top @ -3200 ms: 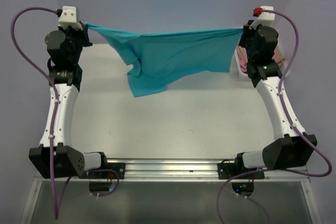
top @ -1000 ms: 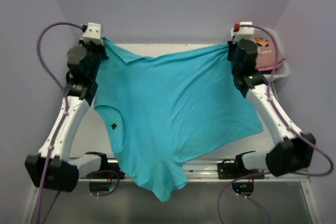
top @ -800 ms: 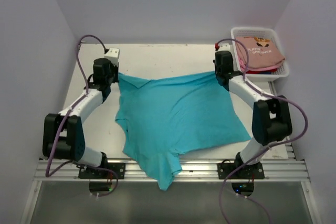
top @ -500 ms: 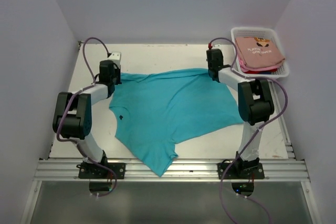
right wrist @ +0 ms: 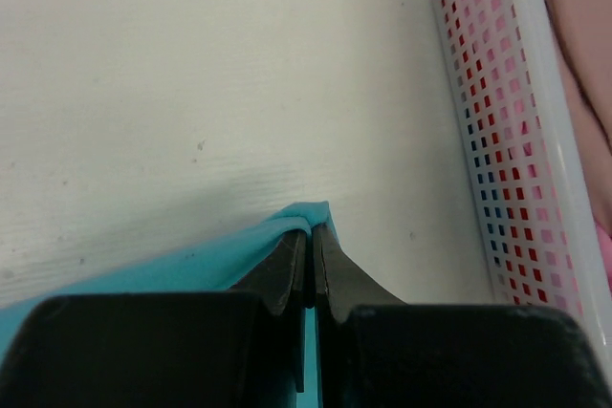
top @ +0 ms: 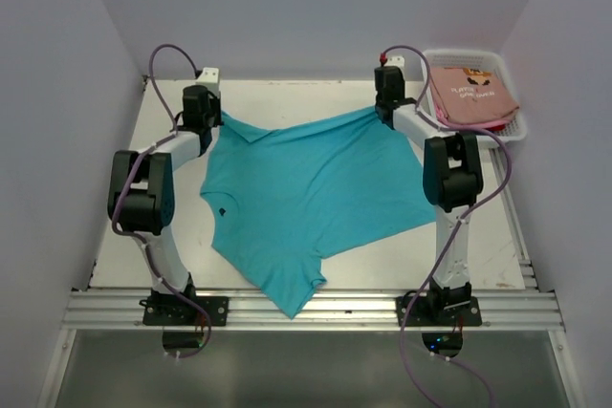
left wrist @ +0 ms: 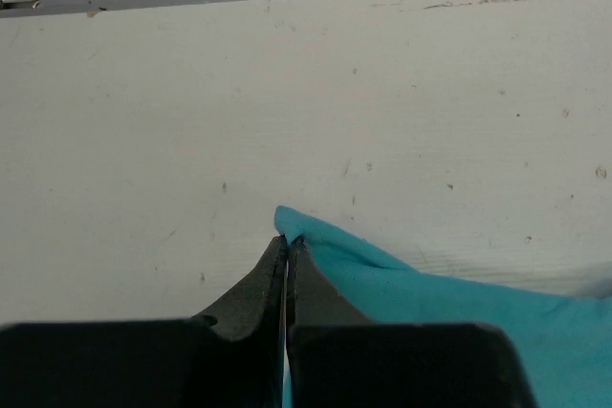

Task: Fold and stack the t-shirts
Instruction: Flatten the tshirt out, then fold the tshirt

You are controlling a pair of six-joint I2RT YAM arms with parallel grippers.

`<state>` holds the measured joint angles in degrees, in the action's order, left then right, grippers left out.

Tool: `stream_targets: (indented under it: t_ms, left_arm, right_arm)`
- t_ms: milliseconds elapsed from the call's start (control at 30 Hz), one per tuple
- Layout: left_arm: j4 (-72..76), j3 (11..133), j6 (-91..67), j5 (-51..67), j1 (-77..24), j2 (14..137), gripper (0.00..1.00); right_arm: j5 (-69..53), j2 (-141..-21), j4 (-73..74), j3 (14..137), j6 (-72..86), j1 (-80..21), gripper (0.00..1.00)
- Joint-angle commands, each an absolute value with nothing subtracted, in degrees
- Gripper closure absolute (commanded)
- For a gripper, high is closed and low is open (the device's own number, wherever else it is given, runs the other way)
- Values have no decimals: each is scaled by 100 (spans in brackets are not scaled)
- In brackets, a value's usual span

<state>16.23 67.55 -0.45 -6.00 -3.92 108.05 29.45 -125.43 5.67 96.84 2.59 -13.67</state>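
A teal t-shirt (top: 306,188) lies spread on the white table, its near corner hanging over the front rail. My left gripper (top: 212,119) is shut on the shirt's far left corner (left wrist: 316,246), low over the table. My right gripper (top: 381,114) is shut on the far right corner (right wrist: 287,231), also low. A salmon-pink shirt (top: 470,93) with dark print lies on top of other shirts in the white basket (top: 516,131); red and blue show through the basket wall (right wrist: 492,140).
The white basket stands at the far right corner, just right of my right gripper. Purple walls close in the table on three sides. A metal rail (top: 363,305) runs along the front edge.
Both arms have come down from holding the teal shirt stretched high in the air and laid it on the table. In the last half second both grippers drew the top edge farther back.
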Motion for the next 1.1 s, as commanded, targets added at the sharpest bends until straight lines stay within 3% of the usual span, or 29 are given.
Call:
stream_targets:
  t_ms: [0,333,533,1067]
  left_arm:
    - [1899,7276,-88,-624,-264,11030,100]
    - [1573,8402,-149,-475,-132,11874,100]
    - [1451,8482,-281,-308,-167,11726,100]
    - [1723,5547,-1107,-703,-703,9335,100]
  right_arm:
    - [3322,-12734,466,10212,255,-1213,100]
    - [3340,-13412,756,11170,114,-993,100]
    - [3331,-13360,650,10925,132,-967,100]
    - [3296,-12735,202,9703,325,-976,100]
